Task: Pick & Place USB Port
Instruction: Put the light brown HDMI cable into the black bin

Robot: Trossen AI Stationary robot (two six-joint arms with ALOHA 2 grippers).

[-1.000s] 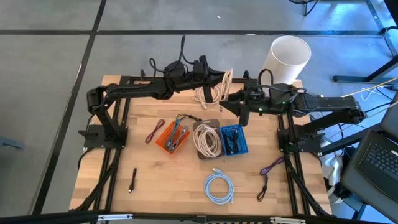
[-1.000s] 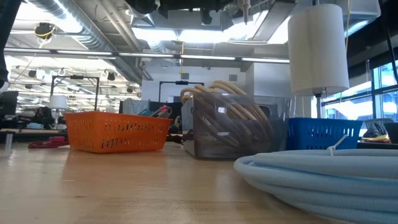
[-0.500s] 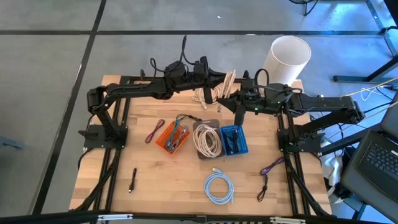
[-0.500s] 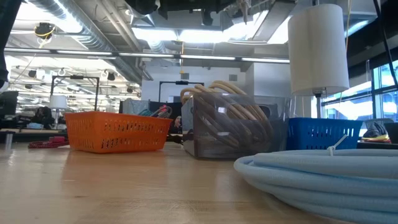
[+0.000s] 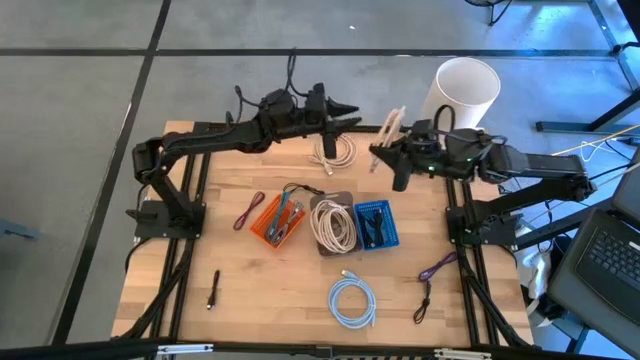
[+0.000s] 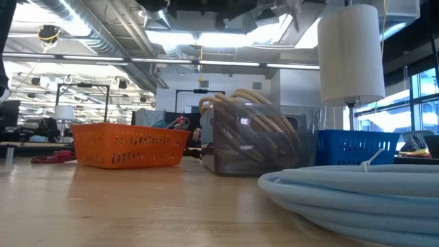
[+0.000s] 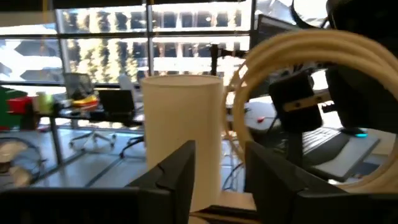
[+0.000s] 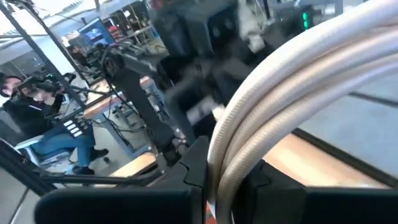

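**Cream cable coil passes from left gripper to right**

Since the earlier frames, we see the cream cable coil (image 5: 392, 127) leave the left gripper (image 5: 352, 106) and travel with the right gripper (image 5: 386, 146) toward the bench's far right corner, while the left arm has drawn back along the far edge.

The left fingers (image 7: 176, 174) now stand apart with nothing between them; in the left wrist view the coil hangs beyond them, clear of both. The right gripper's jaws are pinched on the coil: in the right wrist view the strands (image 8: 273, 112) run straight between its fingers (image 8: 198, 163). So the right arm is the one holding the task's thing, above the bench near the far edge, just beside the white cylinder (image 5: 464, 92).

The coil's long axis slants from the jaws up toward the far edge. From it, the three baskets lie toward the bench's middle: orange basket (image 5: 276, 218), clear bin (image 5: 333, 225) already holding similar cream cable, blue basket (image 5: 375, 225).

The cable looks braided, fabric-covered, round in section, looped several times; we judge it floppy, likely to sag and swing.
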